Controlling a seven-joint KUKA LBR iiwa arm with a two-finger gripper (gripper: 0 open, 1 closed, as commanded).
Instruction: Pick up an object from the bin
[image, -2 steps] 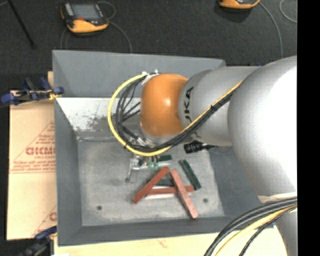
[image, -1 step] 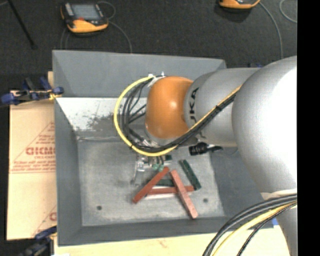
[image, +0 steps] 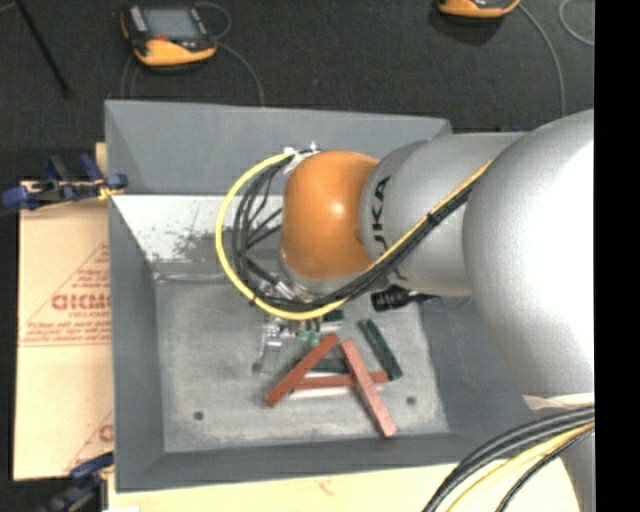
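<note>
Grey metal made up the bin (image: 190, 350), its floor scuffed and mostly bare on the left. Nearest the camera, toward the front right of the floor, lay a small heap of flat bars. A red-brown bar (image: 369, 393) slanted down to the right and reached almost to the front wall. A second red-brown bar (image: 299, 372) slanted the other way, and their upper ends met to form a peak. Across the space between them lay a shorter red-brown bar (image: 343, 380), with a white strip (image: 312, 392) just below it. Just beyond the peak, to the right, a dark green bar (image: 381, 349) lay tilted, near the right wall.

The gripper (image: 272, 347) hung low over the floor, just left of the second bar's upper end, perhaps touching it. Whether it was open or closed, and whether it had hold of anything, could not be told, as the wrist hid most of it from above. Over it sat the orange cover (image: 324, 214), ringed by black and yellow cables (image: 238, 232), and the silver arm (image: 480, 225) ran off to the right, with the bin's pale back wall behind
</note>
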